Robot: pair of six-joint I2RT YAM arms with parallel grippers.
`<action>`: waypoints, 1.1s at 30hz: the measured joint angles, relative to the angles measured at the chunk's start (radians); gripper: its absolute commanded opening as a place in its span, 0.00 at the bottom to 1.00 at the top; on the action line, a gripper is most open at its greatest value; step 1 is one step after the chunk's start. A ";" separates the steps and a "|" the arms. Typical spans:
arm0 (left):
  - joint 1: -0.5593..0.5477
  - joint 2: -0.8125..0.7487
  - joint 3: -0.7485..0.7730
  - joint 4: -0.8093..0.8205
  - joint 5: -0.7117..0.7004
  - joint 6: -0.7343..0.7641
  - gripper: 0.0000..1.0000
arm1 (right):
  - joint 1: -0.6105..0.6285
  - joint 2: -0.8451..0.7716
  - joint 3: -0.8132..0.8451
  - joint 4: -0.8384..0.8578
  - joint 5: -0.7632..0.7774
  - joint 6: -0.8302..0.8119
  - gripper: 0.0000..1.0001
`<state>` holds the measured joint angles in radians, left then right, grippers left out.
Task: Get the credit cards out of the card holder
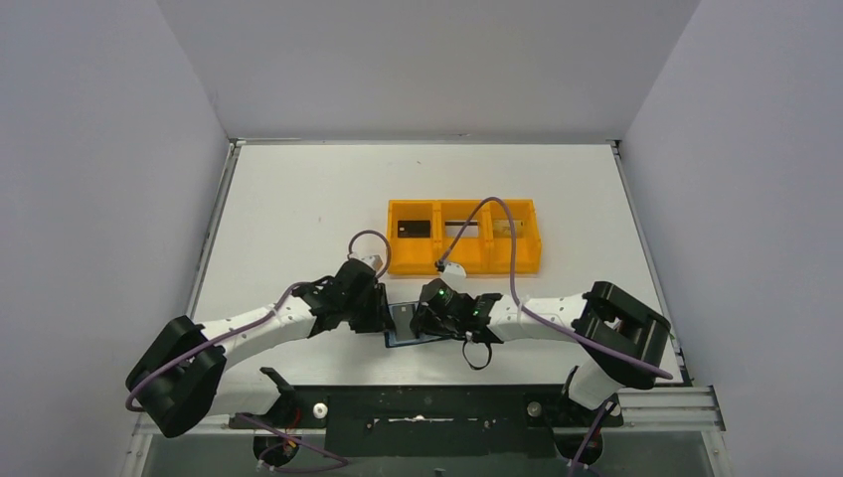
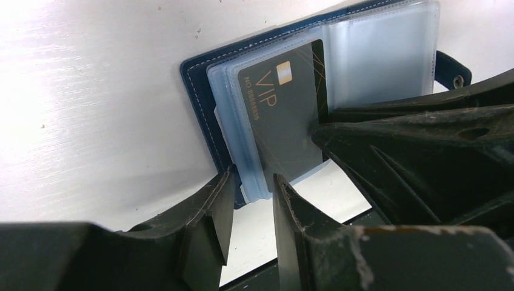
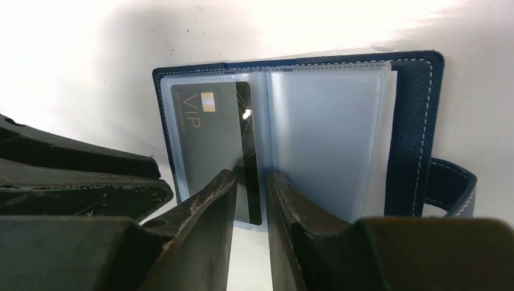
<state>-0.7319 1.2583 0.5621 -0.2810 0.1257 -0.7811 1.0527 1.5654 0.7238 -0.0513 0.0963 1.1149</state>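
The card holder (image 1: 402,329) lies open on the table between my two grippers, navy outside with clear plastic sleeves inside. A dark credit card marked VIP (image 2: 285,115) sits in a sleeve on one half. In the right wrist view this card (image 3: 209,139) has a bare dark strip sticking out toward the centre fold. My right gripper (image 3: 250,176) stands over that strip, its jaws narrowly open to either side of it. My left gripper (image 2: 254,180) is at the near corner of the sleeve stack, jaws narrowly open, with the sleeve edges showing between its fingertips. No other card shows in the holder.
An orange three-compartment tray (image 1: 463,266) stands just behind the card holder, with a dark flat item (image 1: 415,228) in its left compartment. The holder's closure tab (image 3: 451,182) sticks out on the right. My right gripper's body (image 2: 424,157) crowds the left wrist view.
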 measured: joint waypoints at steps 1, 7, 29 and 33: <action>-0.005 0.006 0.001 0.002 -0.003 -0.001 0.28 | -0.003 0.000 -0.003 0.004 -0.004 0.002 0.27; -0.027 0.029 0.027 0.011 -0.031 -0.006 0.22 | -0.016 0.000 -0.016 0.031 -0.018 0.013 0.24; -0.061 0.137 0.060 0.097 -0.085 -0.043 0.12 | -0.045 -0.003 -0.073 0.129 -0.068 0.041 0.16; -0.061 0.128 0.045 0.108 -0.093 -0.060 0.09 | -0.058 -0.010 -0.097 0.169 -0.088 0.054 0.35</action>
<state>-0.7933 1.3861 0.6067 -0.1734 0.0322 -0.8406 0.9951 1.5551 0.6266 0.1181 0.0082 1.1690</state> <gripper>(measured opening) 0.108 0.235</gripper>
